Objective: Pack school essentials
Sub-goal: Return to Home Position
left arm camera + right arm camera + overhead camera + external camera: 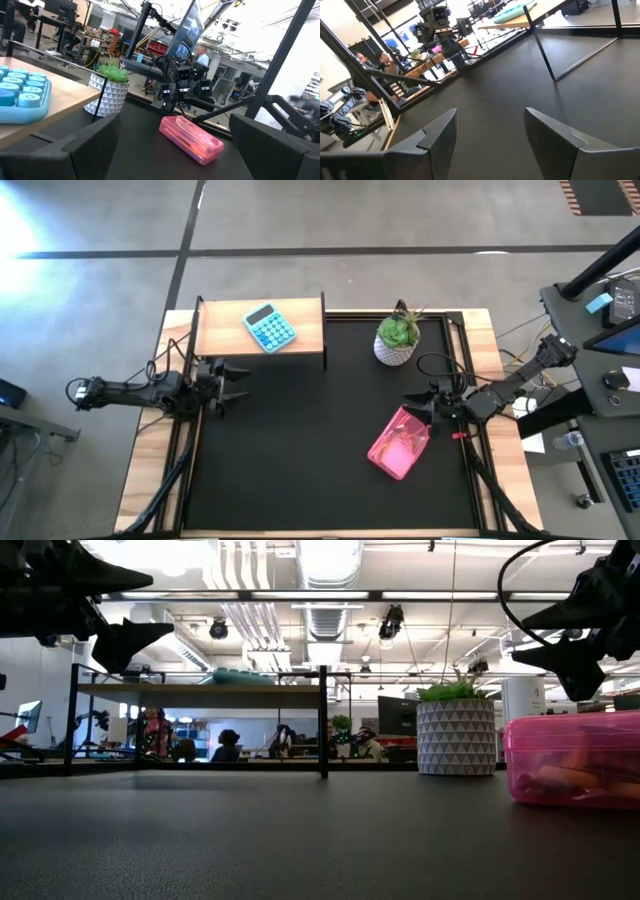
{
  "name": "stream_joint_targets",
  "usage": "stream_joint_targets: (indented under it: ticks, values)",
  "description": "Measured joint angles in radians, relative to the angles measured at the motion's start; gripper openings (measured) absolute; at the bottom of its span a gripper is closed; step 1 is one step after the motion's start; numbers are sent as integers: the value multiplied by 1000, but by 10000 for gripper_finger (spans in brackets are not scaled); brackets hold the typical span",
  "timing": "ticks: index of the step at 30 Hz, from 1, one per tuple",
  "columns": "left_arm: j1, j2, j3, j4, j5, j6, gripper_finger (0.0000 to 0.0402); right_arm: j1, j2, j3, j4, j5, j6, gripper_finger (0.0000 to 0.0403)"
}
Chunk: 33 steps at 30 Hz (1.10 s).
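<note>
Since the box (400, 442) lies closed on the table (300, 480), packing looks done; left end effector (240, 384) and right end effector (412, 402), fingers spread and holding nothing, need only settle home.

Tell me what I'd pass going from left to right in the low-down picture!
First the left gripper, jaws open → light-blue calculator → plant in its white pot → pink supply box. The right gripper hangs above the box, jaws open, so it has no place of its own.
</note>
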Motion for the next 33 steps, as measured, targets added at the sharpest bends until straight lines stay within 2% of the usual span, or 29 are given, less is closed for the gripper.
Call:
stream_joint_targets:
  ticks: [5, 18, 24, 33]
  values:
    - [0, 0, 0, 0, 0, 0, 357, 0, -21, 0, -7, 0, 0, 219]
    - [1, -38, -1, -1, 0, 0, 357, -30, -245, -1, -4, 1, 0, 219]
    - [29, -76, -16, 0, 1, 0, 357, -155, -315, -1, -4, 1, 0, 219]
    - [105, -66, -18, -3, 1, 0, 357, -439, -368, -1, -5, 2, 0, 219]
